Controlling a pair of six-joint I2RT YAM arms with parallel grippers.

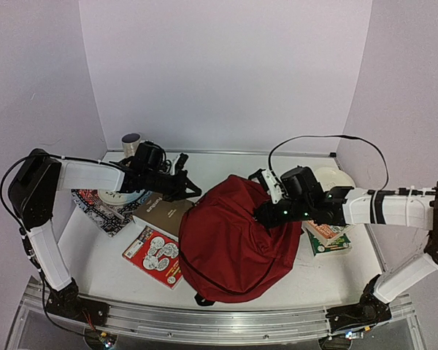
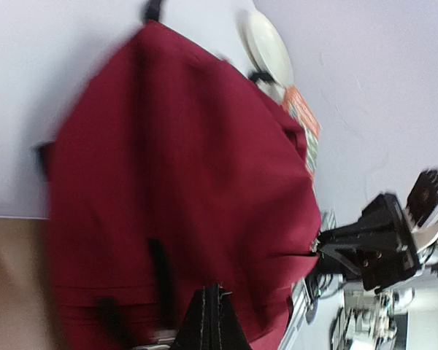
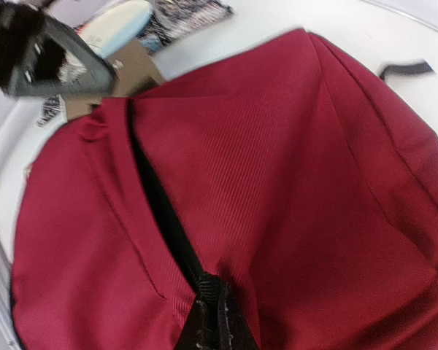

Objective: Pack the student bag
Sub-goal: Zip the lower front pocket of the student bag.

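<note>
The student bag, dark red and bulging, lies in the middle of the table; it fills the left wrist view and the right wrist view. My right gripper rests on its upper right side, shut on a black zipper that runs across the red fabric into the jaws. My left gripper is shut at the bag's upper left edge, its tips close over the fabric with nothing seen between them.
Left of the bag lie a brown book, a red-and-white book and a patterned book with a pale dish on it. A cup stands at the back. A white plate and an orange-green book sit at the right.
</note>
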